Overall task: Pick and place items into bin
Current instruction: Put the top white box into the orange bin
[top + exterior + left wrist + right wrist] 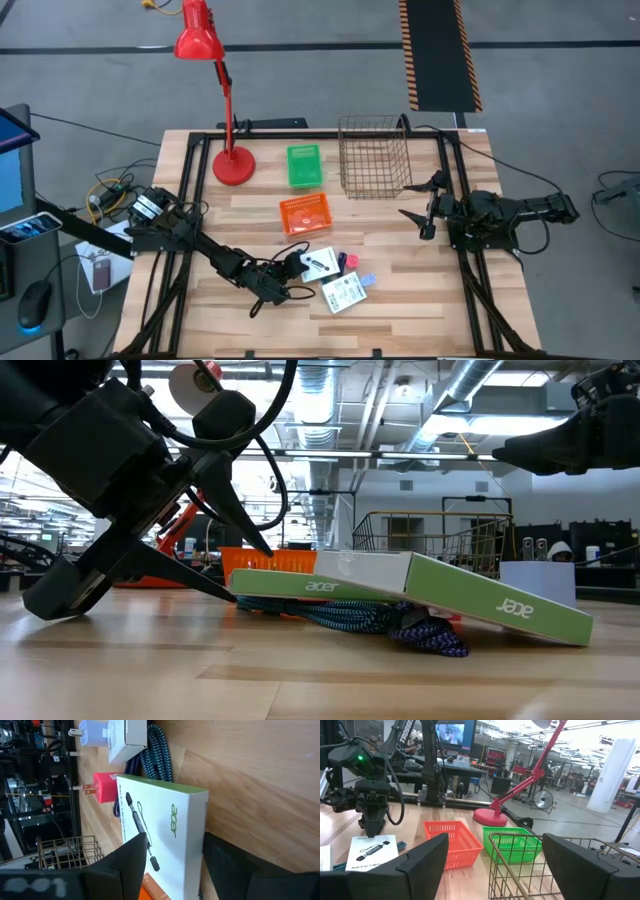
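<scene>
Two flat white packets with green edges lie near the table's near edge. One packet (318, 262) (170, 825) rests tilted on braided cords; the other packet (345, 292) (500, 605) is beside it. A teal cord (156, 750) and a blue-purple cord (432, 636) lie under them. A red-pink plug block (104, 787) and a light-blue block (92, 732) sit close by. My left gripper (290, 270) (175, 840) is open at the first packet's end, one finger above its printed face and one low beside its green edge. My right gripper (415, 200) (492, 850) is open, in the air beside the wire basket. My left gripper comes slanting down from the table's left and straddles the end of the first packet (245, 586). Its upper finger (262, 540) stands just over the top face and its lower finger (200, 586) reaches the bottom edge. I cannot tell whether either one touches it.
An orange basket (303, 213), a green basket (303, 165) and a taller wire basket (375, 155) stand toward the far side. A red desk lamp (232, 165) stands at the far left. Bare wood lies to the right of the packets.
</scene>
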{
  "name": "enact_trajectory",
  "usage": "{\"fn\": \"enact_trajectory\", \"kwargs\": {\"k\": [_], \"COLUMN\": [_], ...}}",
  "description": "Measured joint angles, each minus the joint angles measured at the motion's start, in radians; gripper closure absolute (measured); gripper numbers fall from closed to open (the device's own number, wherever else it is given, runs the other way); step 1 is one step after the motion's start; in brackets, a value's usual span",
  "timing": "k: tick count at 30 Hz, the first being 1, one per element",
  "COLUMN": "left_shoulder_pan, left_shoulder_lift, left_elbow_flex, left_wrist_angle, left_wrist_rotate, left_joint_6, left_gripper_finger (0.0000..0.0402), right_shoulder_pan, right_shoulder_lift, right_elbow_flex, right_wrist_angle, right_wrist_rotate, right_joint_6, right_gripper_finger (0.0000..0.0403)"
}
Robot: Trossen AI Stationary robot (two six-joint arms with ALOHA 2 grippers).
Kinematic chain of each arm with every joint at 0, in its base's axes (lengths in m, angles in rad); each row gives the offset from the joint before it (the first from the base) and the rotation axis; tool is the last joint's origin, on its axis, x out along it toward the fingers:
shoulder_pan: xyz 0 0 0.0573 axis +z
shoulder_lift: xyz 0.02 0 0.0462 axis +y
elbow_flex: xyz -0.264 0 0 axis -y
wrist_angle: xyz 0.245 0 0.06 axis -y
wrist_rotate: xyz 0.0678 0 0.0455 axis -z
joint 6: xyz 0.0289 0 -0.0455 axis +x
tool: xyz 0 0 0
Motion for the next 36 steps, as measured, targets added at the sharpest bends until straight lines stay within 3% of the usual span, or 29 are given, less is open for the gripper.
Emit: {"fn": "enact_trajectory", "kwargs": {"k": [11, 25, 36], "left_shoulder_pan": [0.000, 0.000, -0.010], "left_shoulder_lift": [0.000, 0.000, 0.000], "left_elbow_flex": [0.000, 0.000, 0.000], "left_wrist_angle": [-0.007, -0.015, -0.022], "left_wrist_rotate": [0.003, 0.028, -0.001], "left_joint_6": [0.000, -0.050, -0.050], "left_gripper_finger": [0.0222, 0.0331, 0.0336], "right_shoulder_pan": [0.000, 0.000, 0.000], "right_shoulder_lift": [0.000, 0.000, 0.000], "right_elbow_flex": [0.000, 0.000, 0.000], "right_wrist_angle": [0.000, 0.000, 0.000], "right_wrist_rotate": [0.000, 0.000, 0.000], "right_joint_6": [0.000, 0.000, 0.000], "right_gripper_finger": [0.0085, 0.0085, 0.0085]}}
